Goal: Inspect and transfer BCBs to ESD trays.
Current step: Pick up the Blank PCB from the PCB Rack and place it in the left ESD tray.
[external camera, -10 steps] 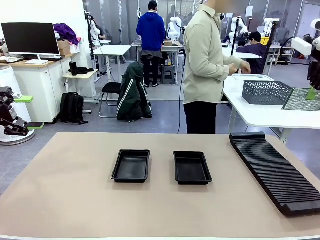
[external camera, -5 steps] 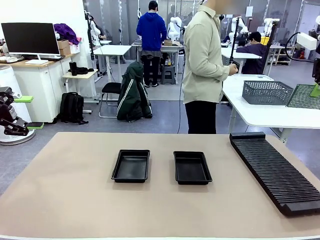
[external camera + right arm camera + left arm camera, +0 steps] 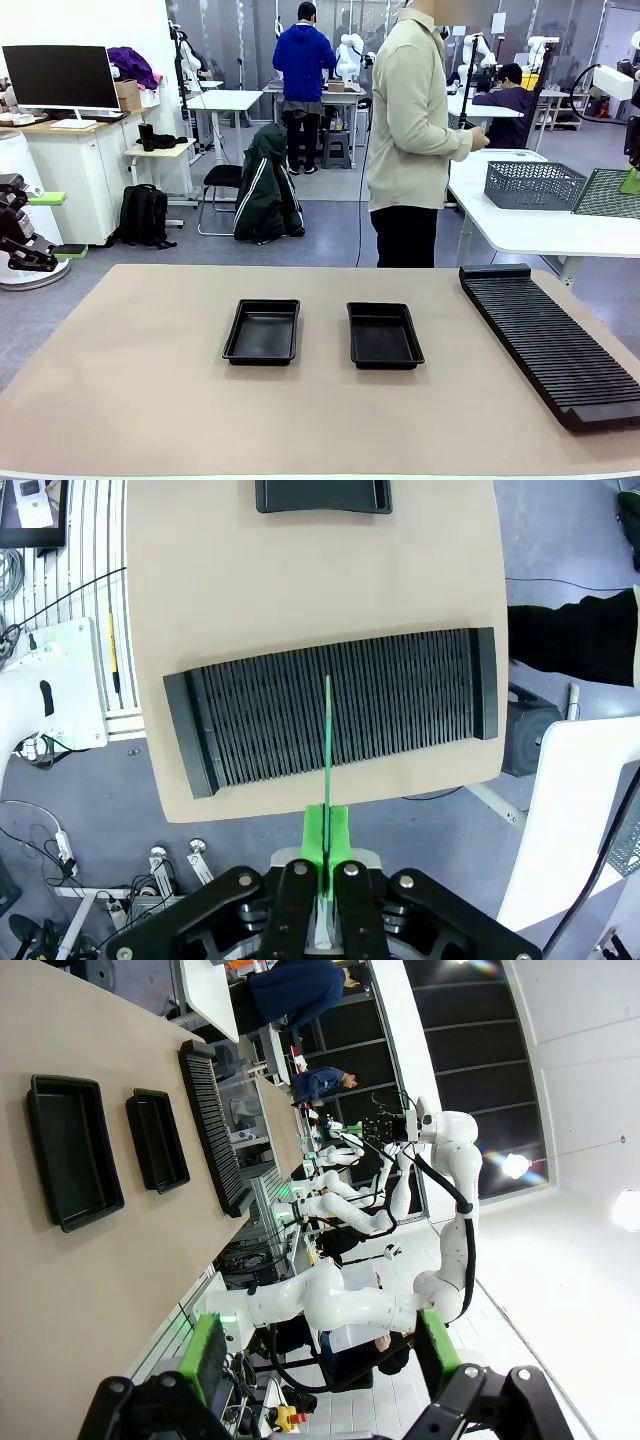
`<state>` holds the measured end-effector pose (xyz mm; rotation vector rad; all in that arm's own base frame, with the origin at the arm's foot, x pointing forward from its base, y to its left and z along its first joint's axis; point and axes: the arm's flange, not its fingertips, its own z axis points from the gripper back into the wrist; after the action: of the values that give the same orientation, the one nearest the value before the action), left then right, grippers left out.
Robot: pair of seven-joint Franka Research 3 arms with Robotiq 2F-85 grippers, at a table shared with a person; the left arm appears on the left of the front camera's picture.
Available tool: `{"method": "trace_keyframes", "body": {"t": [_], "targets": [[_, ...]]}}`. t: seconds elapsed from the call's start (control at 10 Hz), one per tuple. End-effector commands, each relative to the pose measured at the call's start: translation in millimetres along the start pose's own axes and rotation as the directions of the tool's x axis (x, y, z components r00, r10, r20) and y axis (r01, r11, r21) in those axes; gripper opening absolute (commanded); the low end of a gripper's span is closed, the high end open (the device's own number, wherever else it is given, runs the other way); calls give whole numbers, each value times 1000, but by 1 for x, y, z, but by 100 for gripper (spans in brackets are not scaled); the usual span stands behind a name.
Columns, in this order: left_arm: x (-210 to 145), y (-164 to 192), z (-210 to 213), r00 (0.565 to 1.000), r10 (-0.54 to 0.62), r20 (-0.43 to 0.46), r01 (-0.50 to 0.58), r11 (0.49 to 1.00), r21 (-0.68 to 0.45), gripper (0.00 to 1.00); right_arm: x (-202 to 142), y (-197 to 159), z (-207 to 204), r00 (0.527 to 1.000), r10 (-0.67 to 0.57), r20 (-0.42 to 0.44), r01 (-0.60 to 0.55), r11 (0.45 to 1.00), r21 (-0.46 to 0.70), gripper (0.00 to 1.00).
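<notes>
Left gripper (image 3: 57, 225) hangs off table's left edge, jaws spread wide, gripping nothing. Left ESD tray (image 3: 262, 331) and right ESD tray (image 3: 385, 336) lie side by side mid-table, slightly apart. Person (image 3: 410, 130) stands at far side, turned toward grey mesh basket (image 3: 533, 185). Black slotted rack (image 3: 550, 340) lies along table's right. Right gripper (image 3: 325, 845) is clamped on BCB (image 3: 327, 740) (edge-on, a thin green line), held high above rack.

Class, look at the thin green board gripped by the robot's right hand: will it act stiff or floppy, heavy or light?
Probably stiff: the green board juts straight from the right hand without sagging. Likely light, as it looks thin edge-on. Pinched at one edge, it could pivot if bumped.
</notes>
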<state>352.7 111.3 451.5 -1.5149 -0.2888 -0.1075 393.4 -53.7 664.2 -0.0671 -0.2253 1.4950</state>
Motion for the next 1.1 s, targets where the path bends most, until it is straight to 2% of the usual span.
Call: {"method": "trace_keyframes", "body": {"t": [0.0, 0.2, 0.4, 0.6, 0.7, 0.8, 1.0], "targets": [[0, -1, 0, 1000, -2, 4, 2, 1000, -3, 100, 1, 0, -1, 1000, 7, 0, -7, 1000, -3, 2], [0, -1, 0, 1000, -2, 4, 2, 1000, -3, 100, 0, 0, 0, 1000, 0, 0, 0, 1000, 0, 2], [0, -1, 0, 1000, -2, 4, 2, 1000, -3, 100, 9, -21, -10, 980, -154, 123, 152, 988, 21, 2], [0, -1, 0, 1000, -2, 4, 2, 1000, -3, 100, 30, -22, -25, 943, -278, 183, 271, 961, 61, 2], [0, -1, 0, 1000, -2, 4, 2, 1000, -3, 100, 45, -21, -35, 915, -347, 206, 336, 938, 86, 2], [0, -1, 0, 1000, -2, 4, 2, 1000, -3, 100, 64, -19, -49, 864, -440, 245, 416, 898, 145, 2], [0, -1, 0, 1000, -2, 4, 2, 1000, -3, 100, 98, -11, -76, 741, -617, 264, 560, 786, 263, 2]]}}
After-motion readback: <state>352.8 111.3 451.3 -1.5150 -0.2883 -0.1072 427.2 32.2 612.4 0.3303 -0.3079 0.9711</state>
